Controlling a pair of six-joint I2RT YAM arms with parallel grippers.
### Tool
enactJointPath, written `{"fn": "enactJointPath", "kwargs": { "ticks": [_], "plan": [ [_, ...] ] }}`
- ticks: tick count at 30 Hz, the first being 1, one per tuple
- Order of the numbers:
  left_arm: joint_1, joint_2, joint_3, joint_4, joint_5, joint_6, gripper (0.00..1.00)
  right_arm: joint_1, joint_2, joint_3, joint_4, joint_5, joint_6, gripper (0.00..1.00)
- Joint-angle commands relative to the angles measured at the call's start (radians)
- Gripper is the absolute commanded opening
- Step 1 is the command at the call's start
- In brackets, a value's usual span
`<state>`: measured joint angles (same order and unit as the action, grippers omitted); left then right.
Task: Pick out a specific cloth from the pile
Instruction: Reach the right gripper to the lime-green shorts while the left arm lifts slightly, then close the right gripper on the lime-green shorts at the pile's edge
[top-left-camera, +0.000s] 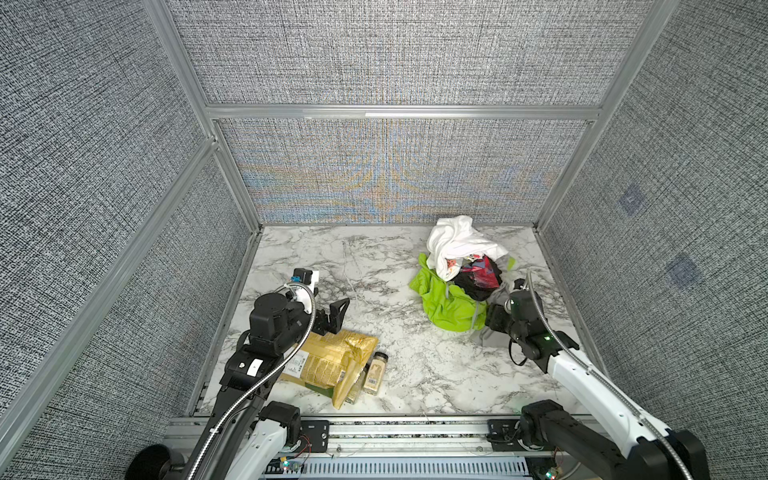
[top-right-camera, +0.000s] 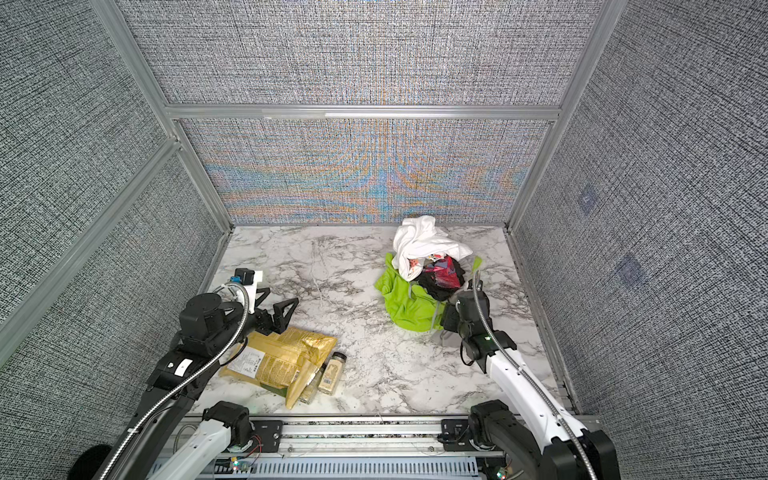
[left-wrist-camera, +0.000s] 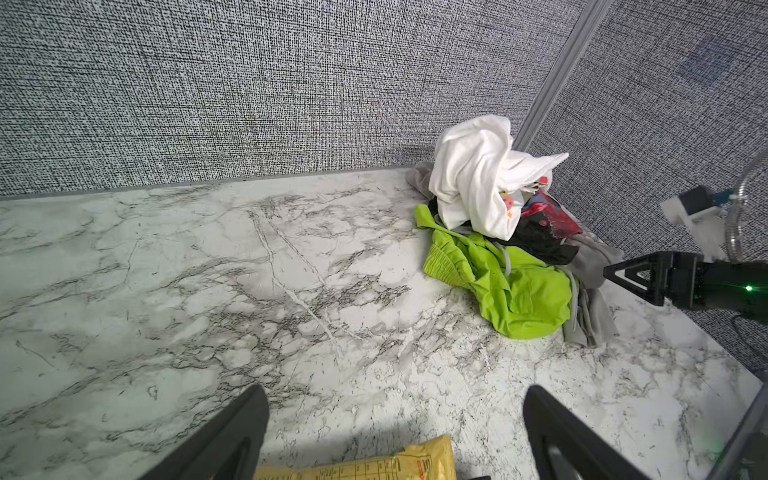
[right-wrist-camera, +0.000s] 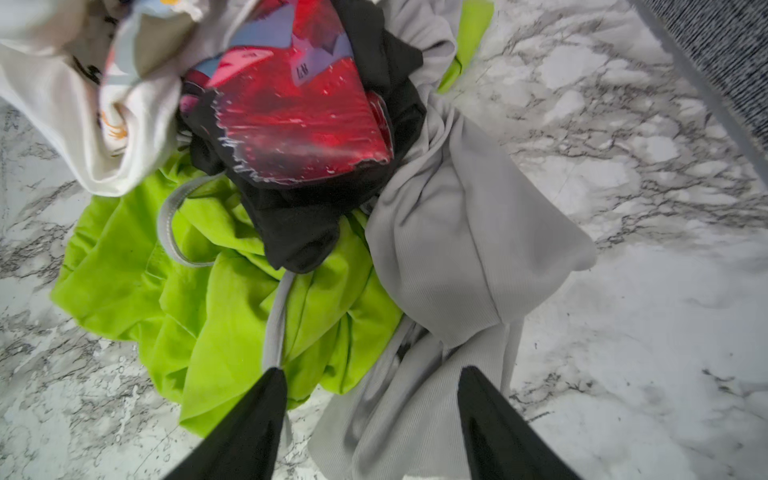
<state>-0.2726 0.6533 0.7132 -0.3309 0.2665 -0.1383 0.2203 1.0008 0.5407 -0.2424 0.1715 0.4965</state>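
At the near edge of the marble-patterned desk (top-left-camera: 415, 374), on the left, lie crumpled yellow food packets (top-left-camera: 332, 361) with a spice jar (top-left-camera: 375, 372) resting against them. Just beyond the packets, the left hand (top-left-camera: 332, 316) hovers high over bare desk with its two black fingers spread wide, grasping nothing.

On the right side, the right hand (right-wrist-camera: 372, 370) is above the near edge of the pile (top-left-camera: 465, 270) of clothes. Its fingers stand apart, unclenched. One fingertip (right-wrist-camera: 266, 399) hovers above a grey trim strip of the cloth (right-wrist-camera: 216, 316). The other hovers above a grey garment (right-wrist-camera: 457, 232). Folds of both lie below the gap between the fingers.

The cloth, bright lime green, is spread on the desk at the near-left foot of the pile, partly tucked under the other clothes. A black garment with a red print (top-left-camera: 478, 278) lies over its far part. A white shirt (top-left-camera: 457, 241) is heaped highest and farthest back, close to the grey woven rear wall (top-left-camera: 395, 178), in the right rear part of the desk.
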Motion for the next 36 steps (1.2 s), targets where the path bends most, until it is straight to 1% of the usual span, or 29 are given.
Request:
{"fn": "enactJointPath", "kwargs": {
  "ticks": [1,6,8,11,14,18,22,27,31,34,36],
  "plan": [
    [0.001,-0.002,-0.003,0.021,0.014,0.008,0.99,-0.026,0.047,0.010,0.031,-0.074,-0.004,0.70],
    [0.001,0.000,-0.006,0.024,0.016,0.004,0.99,-0.054,0.120,0.045,0.026,-0.092,0.006,0.70],
    [0.001,0.004,-0.006,0.023,0.016,0.002,0.99,-0.058,0.147,0.058,0.028,-0.080,0.014,0.70],
    [0.001,0.005,-0.006,0.023,0.020,0.000,0.99,-0.042,0.209,0.087,0.036,-0.117,0.012,0.69],
    [0.000,0.003,-0.007,0.024,0.019,-0.001,0.99,0.024,0.226,0.099,0.041,-0.055,0.016,0.65],
    [0.001,0.003,-0.007,0.024,0.016,-0.001,0.99,0.074,0.198,0.101,0.042,-0.024,0.030,0.61],
    [0.001,0.005,-0.009,0.026,0.016,-0.001,0.99,0.159,0.161,0.133,0.000,0.090,0.021,0.59],
    [0.001,0.008,-0.007,0.024,0.016,-0.004,0.99,0.255,0.202,0.188,-0.013,0.085,0.003,0.59],
    [0.001,0.002,-0.008,0.027,0.016,-0.008,0.99,0.311,0.270,0.218,-0.030,0.086,0.048,0.59],
    [0.001,-0.001,-0.009,0.029,0.017,-0.009,0.99,0.355,0.315,0.205,-0.037,0.112,0.128,0.59],
    [0.001,-0.002,-0.008,0.029,0.019,-0.009,0.99,0.380,0.338,0.181,-0.041,0.156,0.187,0.62]
  ]
}}
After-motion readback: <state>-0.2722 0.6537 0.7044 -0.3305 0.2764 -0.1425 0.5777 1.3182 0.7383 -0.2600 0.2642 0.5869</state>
